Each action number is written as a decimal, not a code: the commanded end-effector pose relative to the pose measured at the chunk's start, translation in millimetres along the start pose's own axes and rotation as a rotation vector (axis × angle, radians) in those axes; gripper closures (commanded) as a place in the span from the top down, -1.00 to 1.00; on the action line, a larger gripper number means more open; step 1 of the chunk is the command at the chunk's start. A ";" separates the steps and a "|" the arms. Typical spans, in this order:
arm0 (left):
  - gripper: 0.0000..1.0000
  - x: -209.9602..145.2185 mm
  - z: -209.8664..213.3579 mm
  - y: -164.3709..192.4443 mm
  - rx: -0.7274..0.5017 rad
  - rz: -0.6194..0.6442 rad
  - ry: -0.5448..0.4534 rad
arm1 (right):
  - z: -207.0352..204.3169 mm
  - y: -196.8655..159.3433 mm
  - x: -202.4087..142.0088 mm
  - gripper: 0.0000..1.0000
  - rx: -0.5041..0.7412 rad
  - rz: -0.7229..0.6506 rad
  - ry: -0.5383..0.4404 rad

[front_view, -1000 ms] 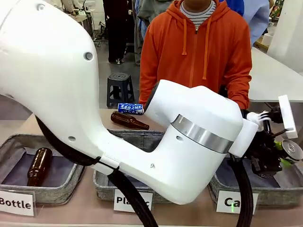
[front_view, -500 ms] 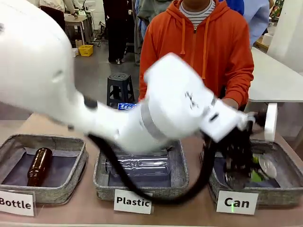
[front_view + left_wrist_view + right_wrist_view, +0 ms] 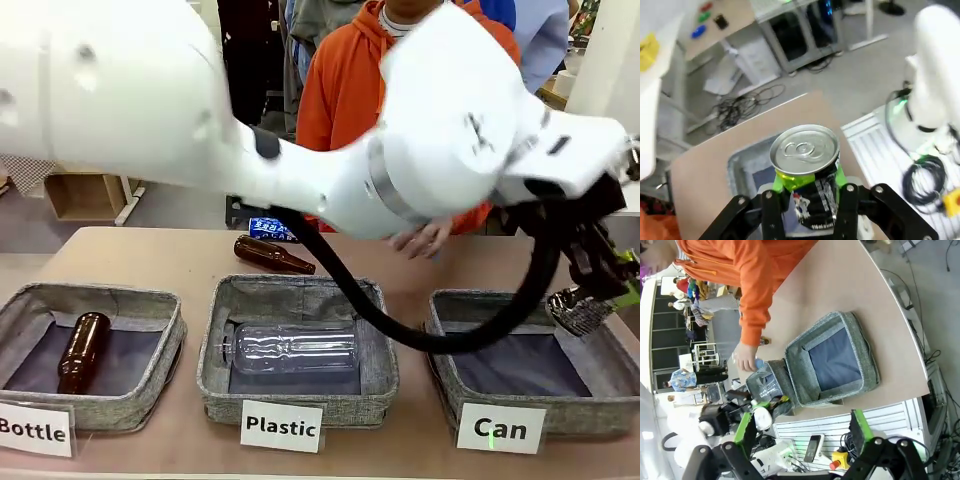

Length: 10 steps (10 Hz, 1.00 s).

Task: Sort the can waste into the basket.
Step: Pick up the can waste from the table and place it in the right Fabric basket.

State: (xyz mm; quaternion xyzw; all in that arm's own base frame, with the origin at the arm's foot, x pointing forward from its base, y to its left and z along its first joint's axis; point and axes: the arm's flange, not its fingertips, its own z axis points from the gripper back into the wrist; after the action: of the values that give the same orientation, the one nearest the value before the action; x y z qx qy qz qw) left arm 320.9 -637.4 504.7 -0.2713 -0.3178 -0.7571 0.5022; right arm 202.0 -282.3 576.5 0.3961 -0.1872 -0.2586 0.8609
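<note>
Black can (image 3: 804, 148) clamped in left gripper (image 3: 810, 181) over basket (image 3: 575, 415); right gripper (image 3: 802, 429) fingers apart, empty.

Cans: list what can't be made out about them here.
- Blue can: front view, partly behind the left arm; lettering too small to read.
- Black can: left wrist view, label blurred, sides covered by the left tool.
- Front view: that can is blurred, half hidden by the tool.
</note>
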 end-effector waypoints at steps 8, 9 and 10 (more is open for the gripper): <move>1.00 13.1 -22.3 3.0 0.162 -0.058 0.156 | 1.8 0.7 -0.7 1.00 -0.003 0.003 -0.009; 1.00 12.5 -20.5 4.2 0.166 -0.056 0.152 | 1.8 0.7 -0.7 1.00 -0.003 0.003 -0.009; 1.00 11.7 -18.8 6.0 0.176 -0.055 0.157 | 1.8 0.7 -0.7 1.00 -0.003 0.003 -0.009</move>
State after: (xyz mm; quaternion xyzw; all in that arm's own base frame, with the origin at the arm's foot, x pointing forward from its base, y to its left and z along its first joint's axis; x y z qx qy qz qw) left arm 321.2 -658.6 498.6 -0.1608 -0.3465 -0.7651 0.5185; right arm 202.0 -282.3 576.5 0.3961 -0.1872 -0.2586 0.8609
